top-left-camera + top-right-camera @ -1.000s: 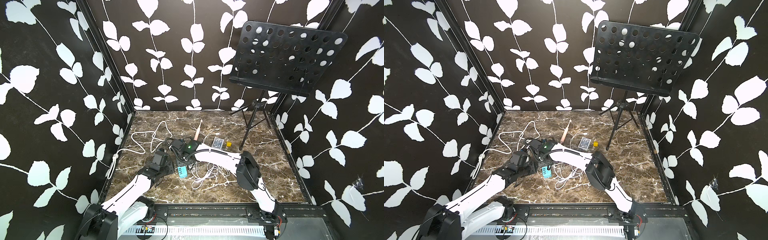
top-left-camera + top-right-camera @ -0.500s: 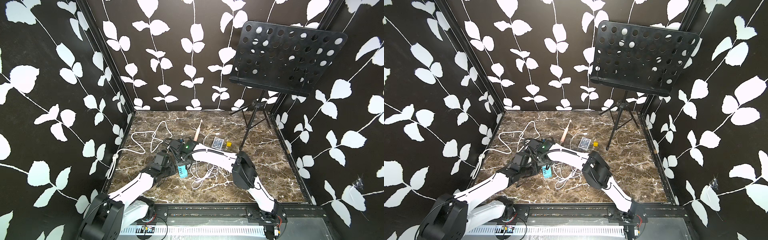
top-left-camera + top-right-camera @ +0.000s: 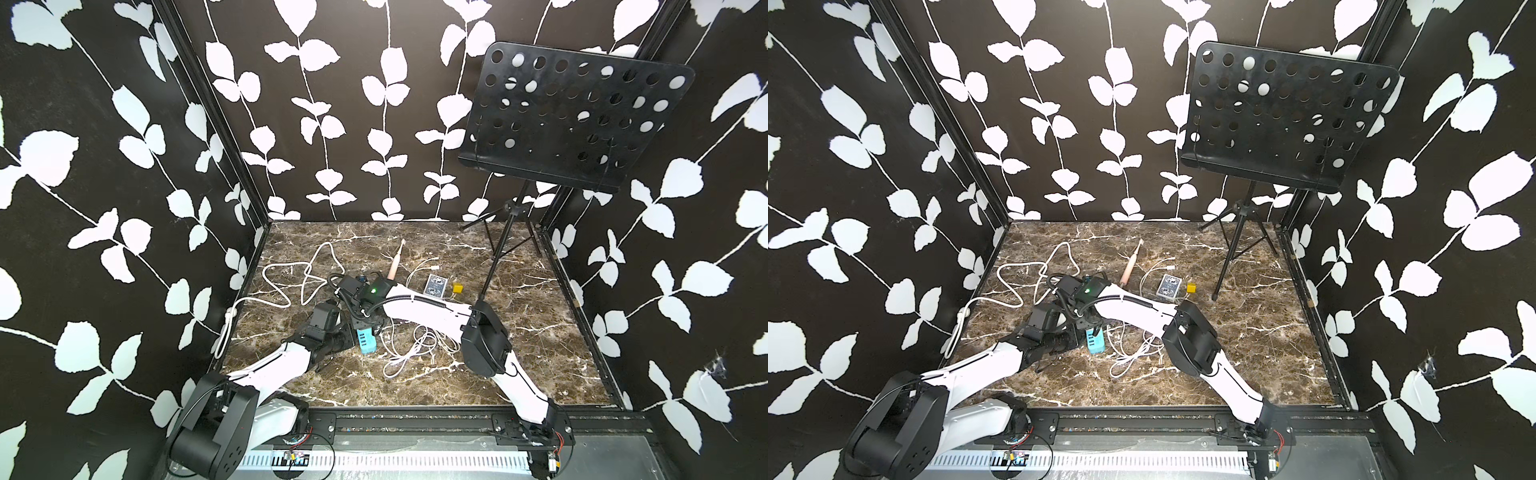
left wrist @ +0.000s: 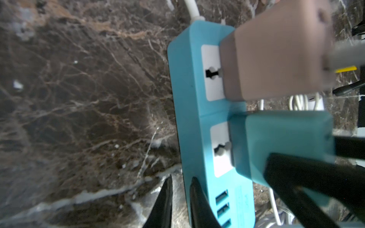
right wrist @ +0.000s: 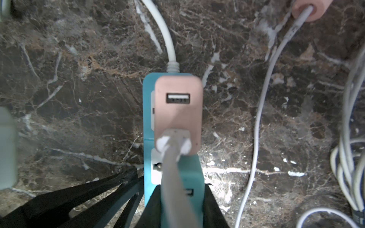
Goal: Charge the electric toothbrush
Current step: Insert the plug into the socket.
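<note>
Right, the electric toothbrush (image 3: 397,261) lies flat on the marble table (image 3: 532,345), toward the back edge and about midway across. It is slim and pale pink. A rounded handle narrows to a thin neck and a small head, with the head pointing at the back edge and the base toward the front. In my right wrist view I see the blunt pink base with a thin white cable (image 5: 258,118) running straight into it.

Nearer the front, left of the middle, lies the teal power strip (image 4: 187,118). A pink adapter (image 5: 178,110) sits in the socket next to its cord, and a white plug fills one of that adapter's USB ports. I cannot tell whether this plug belongs to the same cable.

My right end effector (image 5: 182,189) is clamped on a teal adapter (image 4: 286,142) seated in the strip's second socket, one black finger on each side. My left end effector (image 4: 180,179) is narrow with nothing between its fingers. It sits low at the strip's long side, and the nearer finger looks to be against it.
</note>
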Action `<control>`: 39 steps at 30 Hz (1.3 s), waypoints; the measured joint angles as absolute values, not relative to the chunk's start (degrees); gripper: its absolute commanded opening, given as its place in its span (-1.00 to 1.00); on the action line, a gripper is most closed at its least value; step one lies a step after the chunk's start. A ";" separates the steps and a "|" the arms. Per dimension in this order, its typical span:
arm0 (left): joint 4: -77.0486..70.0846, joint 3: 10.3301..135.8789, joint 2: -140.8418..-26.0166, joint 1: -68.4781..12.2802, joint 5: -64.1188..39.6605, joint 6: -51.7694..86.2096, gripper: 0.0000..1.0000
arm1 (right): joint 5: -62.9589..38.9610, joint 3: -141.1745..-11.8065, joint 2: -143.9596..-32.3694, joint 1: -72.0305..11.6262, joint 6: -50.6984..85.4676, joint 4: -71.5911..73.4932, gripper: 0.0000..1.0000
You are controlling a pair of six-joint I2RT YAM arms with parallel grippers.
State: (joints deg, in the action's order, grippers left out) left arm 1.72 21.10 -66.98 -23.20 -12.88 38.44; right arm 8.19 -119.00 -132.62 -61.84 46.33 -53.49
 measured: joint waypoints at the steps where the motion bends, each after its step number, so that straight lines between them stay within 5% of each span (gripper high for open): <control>1: 1.48 21.08 -67.07 -23.20 -12.95 38.54 -0.62 | 8.34 -119.33 -132.84 -61.87 45.76 -53.60 -1.00; 4: 1.37 21.06 -66.96 -23.20 -12.69 38.68 -0.61 | 7.97 -119.55 -133.16 -61.89 44.69 -53.87 -1.00; 10: 3.51 21.08 -63.94 -23.20 -10.96 38.39 -0.54 | 7.99 -118.72 -132.64 -62.11 44.12 -53.28 -0.57; 22: 8.97 23.68 -59.81 -23.20 -8.29 37.06 -0.45 | 3.33 -114.37 -129.43 -62.15 43.09 -51.33 -0.07; 39: 23.83 35.31 -49.04 -23.20 -1.17 32.08 -0.23 | -5.08 -97.86 -102.61 -61.41 42.19 -42.13 0.14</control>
